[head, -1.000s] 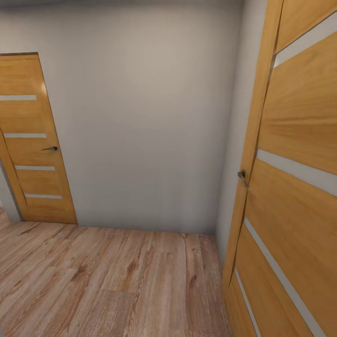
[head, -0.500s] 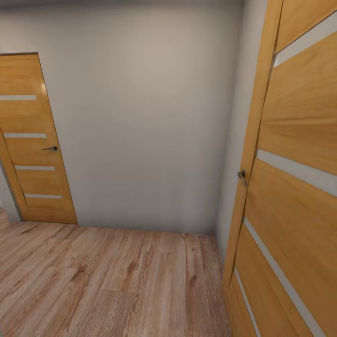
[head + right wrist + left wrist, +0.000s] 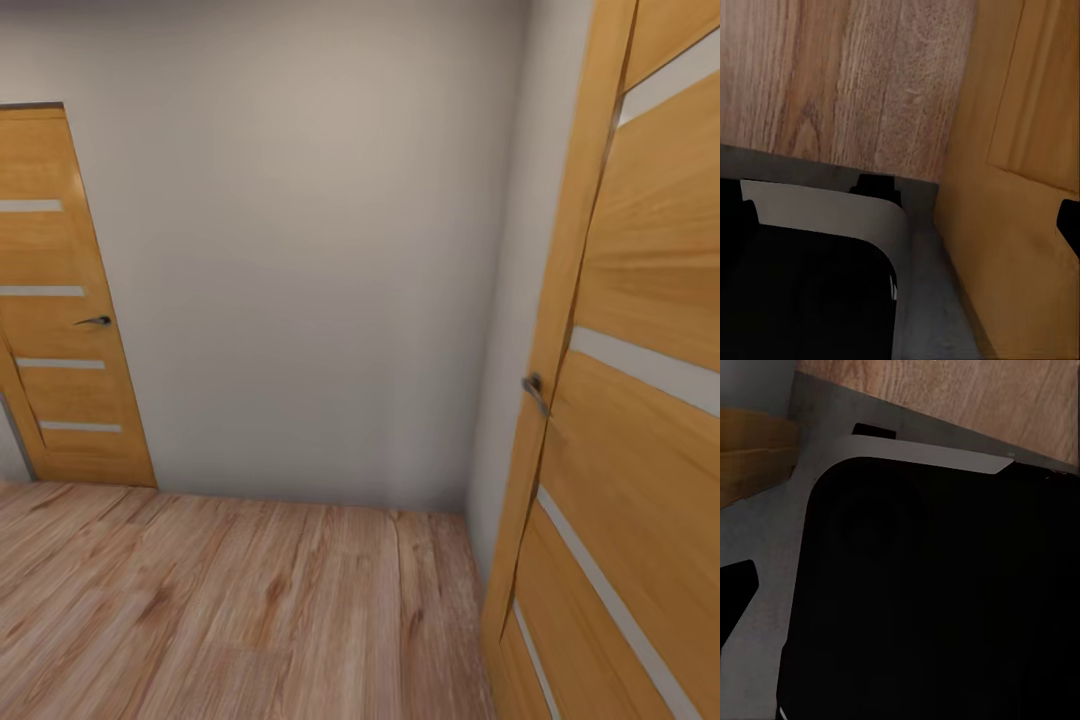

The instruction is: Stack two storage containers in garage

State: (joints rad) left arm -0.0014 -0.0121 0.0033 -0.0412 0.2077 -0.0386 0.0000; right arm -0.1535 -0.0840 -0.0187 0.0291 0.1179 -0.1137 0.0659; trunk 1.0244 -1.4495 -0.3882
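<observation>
The two storage containers are out of view, and so is the garage. I face a corner of a corridor with a light wood-plank floor (image 3: 230, 610) and a plain beige wall (image 3: 300, 280). In the left wrist view a dark fingertip (image 3: 735, 592) pokes in at the frame's edge, over my own black and grey base (image 3: 930, 600). A dark fingertip (image 3: 1069, 225) likewise juts in at the edge of the right wrist view, in front of an orange wooden door (image 3: 1020, 187). Nothing is seen held in either gripper.
A closed orange wooden door (image 3: 60, 300) with pale stripes stands at the far left. Another such door (image 3: 640, 400) with a metal handle (image 3: 535, 390) stands very close on my right. The wall ahead blocks the way; open plank floor stretches to the left.
The whole head view has shifted: the wall and both doors look slightly nearer and spread outward, so the camera has moved forward. Nothing in the scene itself has moved.
</observation>
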